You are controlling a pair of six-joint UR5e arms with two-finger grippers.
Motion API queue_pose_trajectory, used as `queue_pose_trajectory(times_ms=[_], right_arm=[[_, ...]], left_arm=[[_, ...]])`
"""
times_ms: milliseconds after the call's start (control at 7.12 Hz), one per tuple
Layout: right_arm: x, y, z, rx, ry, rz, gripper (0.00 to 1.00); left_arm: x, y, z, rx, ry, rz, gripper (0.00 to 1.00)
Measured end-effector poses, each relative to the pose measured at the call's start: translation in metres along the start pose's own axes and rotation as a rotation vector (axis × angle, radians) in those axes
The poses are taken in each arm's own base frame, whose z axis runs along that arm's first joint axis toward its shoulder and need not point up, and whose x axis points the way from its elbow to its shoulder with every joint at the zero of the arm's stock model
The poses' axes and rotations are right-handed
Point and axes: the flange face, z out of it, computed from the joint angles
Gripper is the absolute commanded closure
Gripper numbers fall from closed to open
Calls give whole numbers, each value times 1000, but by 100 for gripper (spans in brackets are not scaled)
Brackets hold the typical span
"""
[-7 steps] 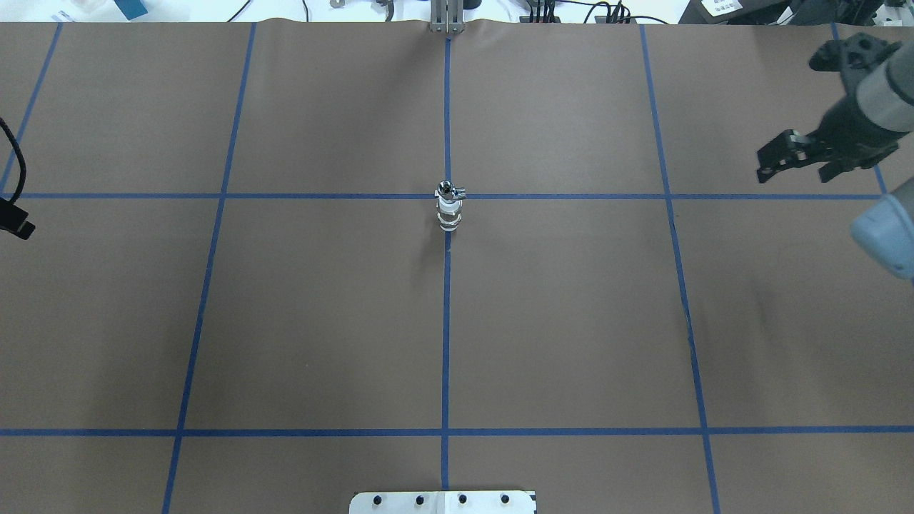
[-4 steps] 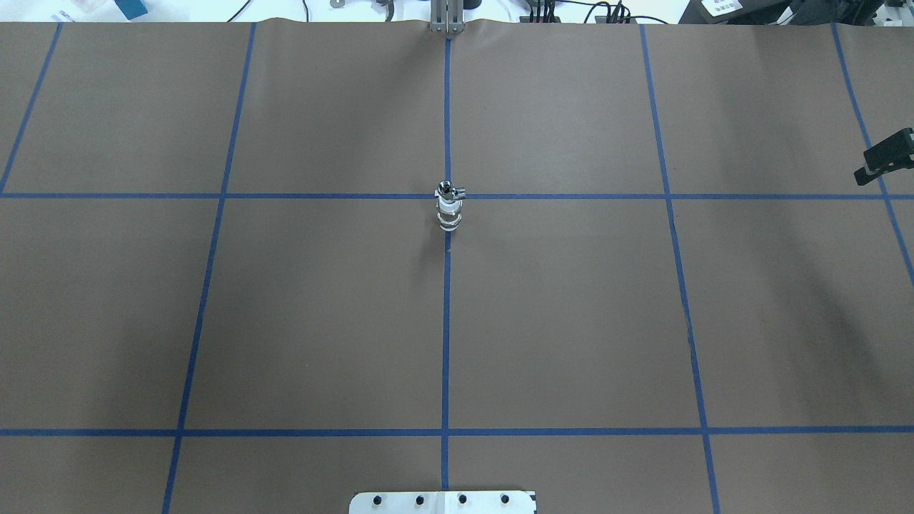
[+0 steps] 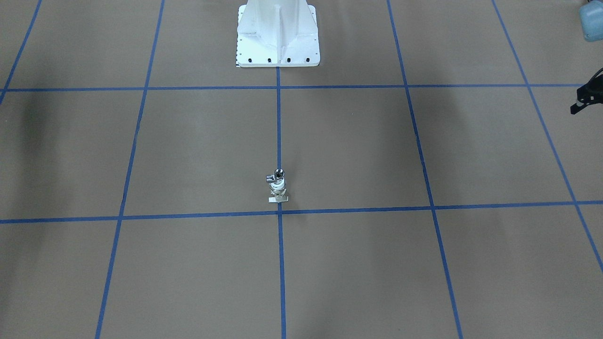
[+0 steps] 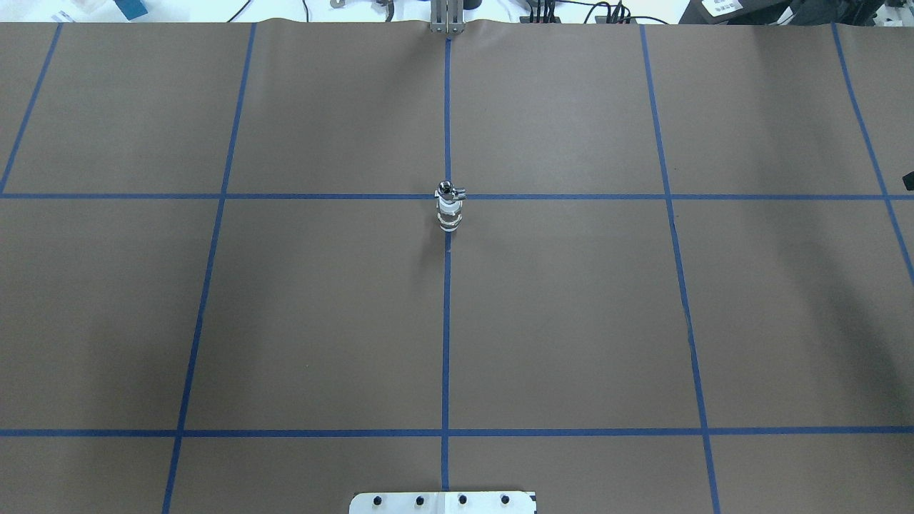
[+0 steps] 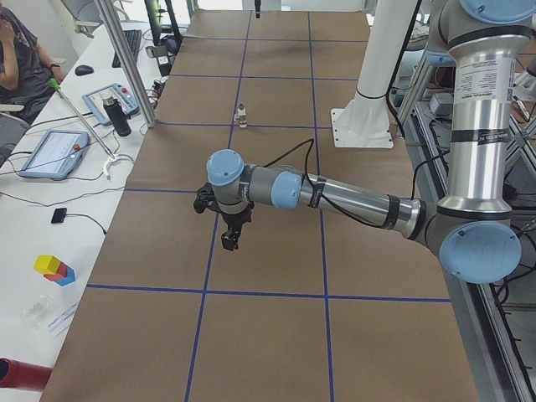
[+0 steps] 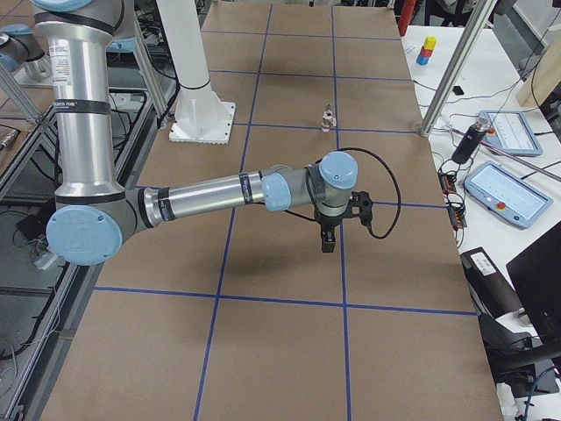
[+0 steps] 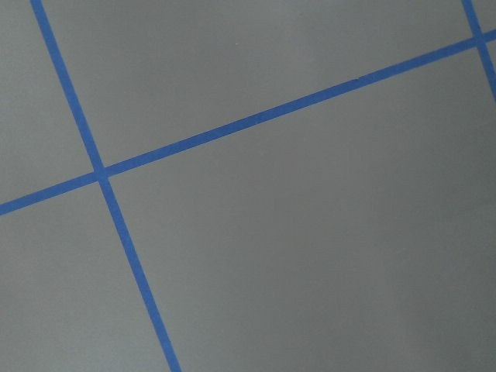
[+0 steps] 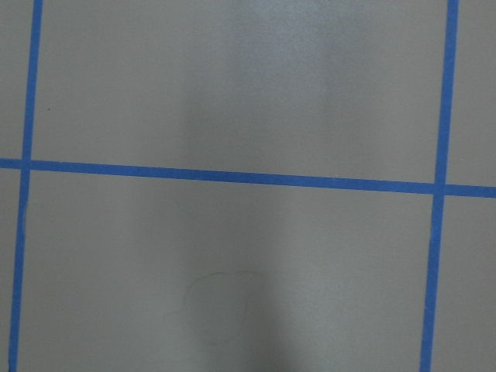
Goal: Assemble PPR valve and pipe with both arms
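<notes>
The white PPR valve (image 4: 449, 214) stands upright at the table's centre where two blue tape lines cross, with the chrome pipe (image 4: 446, 190) on top of it, side stub pointing right. In the front-facing view the pipe (image 3: 278, 177) sits above the valve (image 3: 279, 188), whose flat handle lies on the paper. Both arms are far from them. My left gripper (image 5: 228, 241) hangs over the paper near the table's left end; only a black part shows in the front-facing view (image 3: 584, 98). My right gripper (image 6: 327, 244) hangs near the right end. Both grippers' jaws stand open. The wrist views show only paper and tape.
The white bolted pedestal (image 3: 278, 33) stands at the robot's side of the table. Brown paper with blue tape lines (image 4: 446, 321) covers the table. Tablets (image 5: 52, 151), a black bottle (image 5: 121, 117) and coloured blocks (image 6: 428, 48) lie on the operators' bench beyond the far edge.
My right arm has pulled back to the right, almost out of the overhead view. The black part at the left edge is gone. The valve and pipe have not moved.
</notes>
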Motion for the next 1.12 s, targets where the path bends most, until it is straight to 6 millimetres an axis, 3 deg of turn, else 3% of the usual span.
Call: queue_pose_trajectory(times_ms=[421,1123], right_arm=[[-10,-9,-9,22,3,-19,0],[10,-5,-3,24,78,5,0]], left_arm=[[0,-3,-7,16,1,0,0],[4,-3,-13,51,-4,39,0]])
